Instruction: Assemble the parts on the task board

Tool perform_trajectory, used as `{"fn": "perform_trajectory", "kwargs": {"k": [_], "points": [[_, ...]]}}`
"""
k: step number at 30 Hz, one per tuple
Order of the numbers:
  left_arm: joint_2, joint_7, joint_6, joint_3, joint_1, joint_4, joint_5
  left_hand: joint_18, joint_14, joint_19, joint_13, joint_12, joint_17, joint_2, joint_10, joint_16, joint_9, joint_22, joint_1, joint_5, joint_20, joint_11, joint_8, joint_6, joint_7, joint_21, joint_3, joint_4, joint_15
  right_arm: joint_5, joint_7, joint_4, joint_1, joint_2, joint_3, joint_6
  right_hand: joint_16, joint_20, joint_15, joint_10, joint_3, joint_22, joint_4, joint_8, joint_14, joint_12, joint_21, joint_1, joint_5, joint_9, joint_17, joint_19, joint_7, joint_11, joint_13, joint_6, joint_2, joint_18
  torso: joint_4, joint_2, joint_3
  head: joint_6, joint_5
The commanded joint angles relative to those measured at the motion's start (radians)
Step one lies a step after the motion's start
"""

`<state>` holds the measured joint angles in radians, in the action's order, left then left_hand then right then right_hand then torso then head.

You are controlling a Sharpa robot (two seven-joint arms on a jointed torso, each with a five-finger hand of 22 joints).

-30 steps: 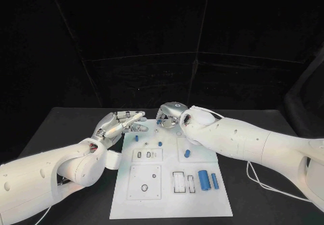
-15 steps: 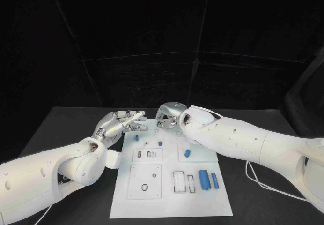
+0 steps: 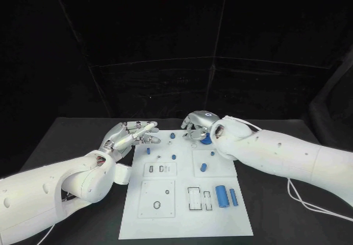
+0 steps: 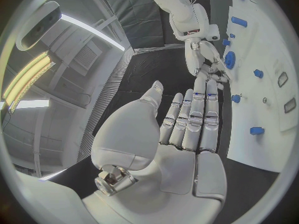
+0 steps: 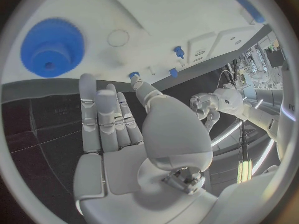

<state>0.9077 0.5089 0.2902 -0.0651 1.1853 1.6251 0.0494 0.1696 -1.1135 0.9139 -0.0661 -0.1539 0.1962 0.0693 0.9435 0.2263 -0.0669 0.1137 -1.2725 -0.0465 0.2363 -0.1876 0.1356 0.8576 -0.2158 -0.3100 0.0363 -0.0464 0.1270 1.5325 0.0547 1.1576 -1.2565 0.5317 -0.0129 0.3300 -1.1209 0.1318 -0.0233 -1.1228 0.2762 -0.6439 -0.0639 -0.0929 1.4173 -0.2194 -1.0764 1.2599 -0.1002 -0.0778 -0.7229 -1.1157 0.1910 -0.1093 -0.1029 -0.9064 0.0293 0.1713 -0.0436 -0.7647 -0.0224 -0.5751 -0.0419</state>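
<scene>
The white task board (image 3: 187,217) lies in the middle of the black table. A blue gear (image 3: 206,139) sits at its far right corner, flat on the white surface (image 5: 53,47), and shows by the board's edge in the left wrist view (image 4: 229,59). My right hand (image 3: 196,124) hovers just beyond the gear with its fingers (image 5: 102,119) bent and nothing in them. My left hand (image 3: 132,133) is off the board's far left corner, fingers (image 4: 193,117) stretched out, palm empty. Small blue pegs (image 3: 172,136) (image 3: 148,150) (image 3: 204,166) stand on the far half.
A thick blue cylinder (image 3: 221,195) and a slimmer one (image 3: 234,196) lie near the board's right edge, beside a rectangular slot (image 3: 195,198). Further recesses (image 3: 157,204) mark the near left. A white cable (image 3: 294,196) trails over the table at the right.
My right hand has moved right along the board's far edge, and the blue gear now shows below it. The left hand has barely moved.
</scene>
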Motion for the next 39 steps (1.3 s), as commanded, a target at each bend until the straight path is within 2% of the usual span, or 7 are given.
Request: {"fn": "perform_trajectory", "kwargs": {"k": [1,5,7,10,12,21,39], "points": [[0.002,0.001,-0.016,0.001,0.002,0.0,0.004,0.014,-0.004,0.005,0.002,0.005,0.002,0.009,0.001,-0.004,0.001,-0.002,-0.001,-0.003,0.0,-0.002,-0.005,0.002,-0.034,-0.002,0.0,0.006,0.0,-0.156,0.023,0.062,-0.004,0.063,0.011,0.028,-0.057,-0.017,0.021,-0.102,-0.019,-0.099,0.021,-0.006,0.033,-0.062,-0.064,-0.026,-0.057,0.0,-0.086,-0.064,-0.021,0.027,-0.03,-0.017,0.023,-0.022,0.0081,0.003,-0.0003,0.002,0.003],[0.007,0.0,-0.015,0.001,0.002,-0.003,0.005,0.014,-0.004,0.005,0.001,0.005,0.002,0.01,0.001,-0.004,0.001,-0.002,-0.003,-0.004,0.0,-0.001,-0.005,0.002,-0.033,-0.002,0.001,0.008,0.0,-0.218,0.06,0.13,-0.004,0.158,0.02,-0.009,-0.153,-0.053,0.053,-0.208,-0.084,-0.266,0.072,-0.007,0.071,-0.277,-0.166,-0.066,-0.154,0.004,-0.243,-0.158,-0.052,0.061,-0.206,-0.023,0.068,-0.052,0.0136,0.004,0.0011,0.007,0.001],[0.008,0.0,-0.015,0.0,0.002,-0.004,0.006,0.014,-0.004,0.005,0.001,0.005,0.002,0.01,0.002,-0.005,0.001,-0.003,-0.005,-0.003,0.0,-0.001,-0.005,0.003,-0.033,-0.001,0.002,0.01,0.0,-0.23,0.077,0.144,-0.004,0.187,0.022,-0.035,-0.219,-0.054,0.055,-0.193,-0.121,-0.313,0.112,-0.007,0.084,-0.572,-0.198,-0.058,-0.168,0.006,-0.35,-0.178,-0.059,0.059,-0.525,-0.022,0.061,-0.062,0.0137,0.004,0.0015,0.008,0.0],[0.008,0.002,-0.015,0.0,0.002,-0.004,0.006,0.014,-0.004,0.005,0.001,0.006,0.003,0.011,0.002,-0.005,0.001,-0.003,-0.006,-0.003,0.0,-0.001,-0.005,0.003,-0.032,-0.001,0.002,0.011,0.0,-0.22,0.096,0.148,-0.005,0.207,0.024,-0.065,-0.255,-0.043,0.059,-0.167,-0.163,-0.341,0.139,-0.005,0.087,-0.75,-0.215,-0.044,-0.165,0.008,-0.414,-0.184,-0.046,0.052,-0.733,-0.015,0.072,-0.069,0.0136,0.002,0.0019,0.007,-0.001],[0.007,0.003,-0.016,0.0,0.002,-0.005,0.006,0.014,-0.004,0.005,0.001,0.006,0.003,0.012,0.003,-0.006,0.001,-0.003,-0.006,-0.003,0.0,0.0,-0.005,0.003,-0.032,-0.001,0.003,0.012,0.0,-0.204,0.107,0.147,-0.005,0.214,0.024,-0.083,-0.271,-0.045,0.045,-0.168,-0.184,-0.351,0.156,-0.003,0.089,-0.827,-0.221,-0.029,-0.163,0.009,-0.444,-0.184,-0.038,0.057,-0.824,-0.005,0.069,-0.066,0.0117,0.001,0.0013,0.007,-0.003],[0.001,0.003,-0.018,-0.001,0.002,-0.013,0.006,0.014,-0.004,0.005,0.001,0.006,0.004,0.017,0.005,-0.007,0.0,-0.005,-0.007,-0.004,0.0,0.0,-0.005,0.005,-0.031,0.0,0.005,0.012,0.0,-0.135,0.148,0.125,-0.005,0.2,0.025,-0.162,-0.31,-0.038,0.036,-0.161,-0.225,-0.361,0.176,-0.007,0.098,-0.903,-0.23,0.026,-0.152,0.009,-0.526,-0.182,-0.035,0.043,-0.928,0.018,0.067,-0.066,0.0109,-0.001,0.0014,0.003,-0.001],[-0.006,0.001,-0.022,-0.003,0.002,-0.02,0.006,0.014,-0.004,0.005,0.001,0.006,0.004,0.019,0.005,-0.008,0.0,-0.005,-0.006,-0.004,0.0,0.0,-0.005,0.005,-0.031,0.001,0.006,0.012,-0.001,-0.077,0.162,0.065,-0.004,0.133,0.025,-0.176,-0.335,-0.035,0.033,-0.158,-0.227,-0.381,0.169,-0.015,0.105,-0.921,-0.243,0.077,-0.152,0.007,-0.578,-0.189,-0.032,0.041,-0.959,0.026,0.045,-0.069,0.0117,0.0,0.0007,-0.004,0.001]]}}
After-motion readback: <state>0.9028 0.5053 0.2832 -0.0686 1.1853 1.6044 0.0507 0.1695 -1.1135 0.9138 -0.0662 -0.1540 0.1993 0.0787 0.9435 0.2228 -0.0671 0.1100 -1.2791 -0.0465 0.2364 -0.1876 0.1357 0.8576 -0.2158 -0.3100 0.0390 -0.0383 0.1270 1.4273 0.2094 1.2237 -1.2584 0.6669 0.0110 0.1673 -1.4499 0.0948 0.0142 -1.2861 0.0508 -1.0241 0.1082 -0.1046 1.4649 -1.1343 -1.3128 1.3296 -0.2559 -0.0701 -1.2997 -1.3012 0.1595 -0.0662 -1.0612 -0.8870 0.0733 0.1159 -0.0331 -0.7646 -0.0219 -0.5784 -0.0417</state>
